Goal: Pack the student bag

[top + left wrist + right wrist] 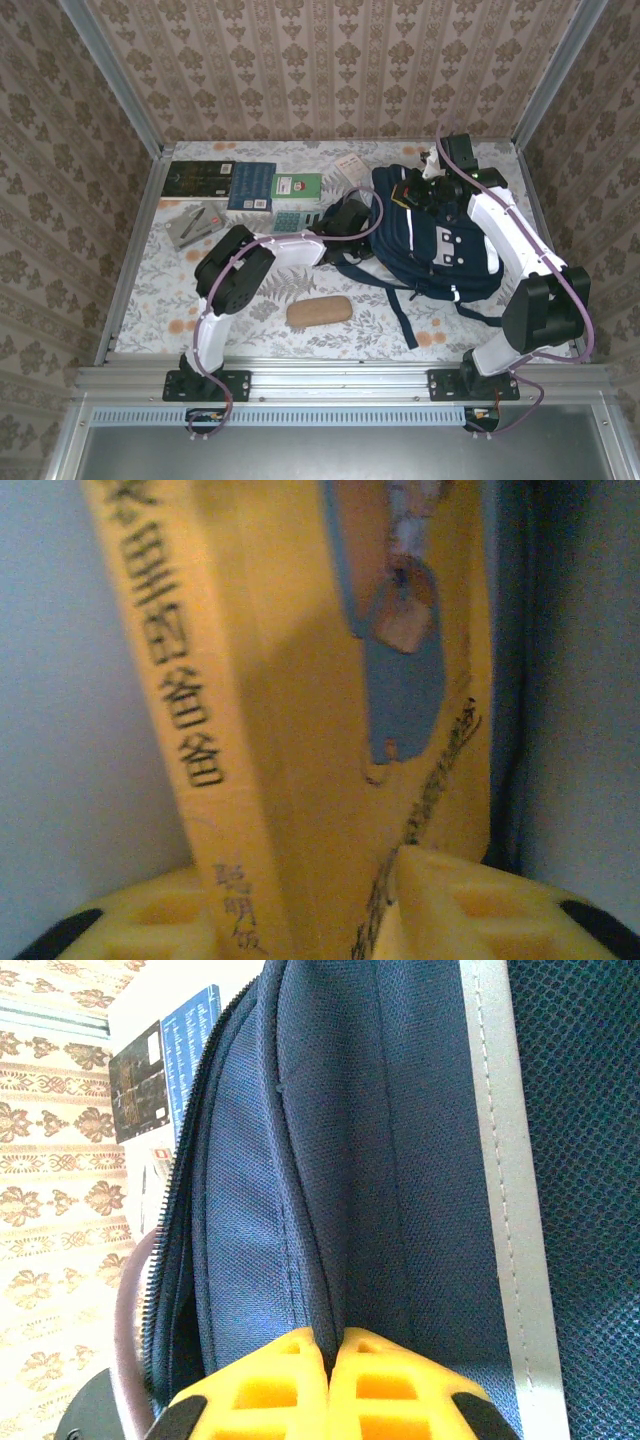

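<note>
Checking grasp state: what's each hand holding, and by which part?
Left hand: yellow book, at its bottom edge by the spine. Right hand: student bag, a fabric fold beside the open zipper.

Top camera looks steeply down over the worktop (370, 330); both wrist cameras sit very close, the right sharing the student bag (405, 245).
</note>
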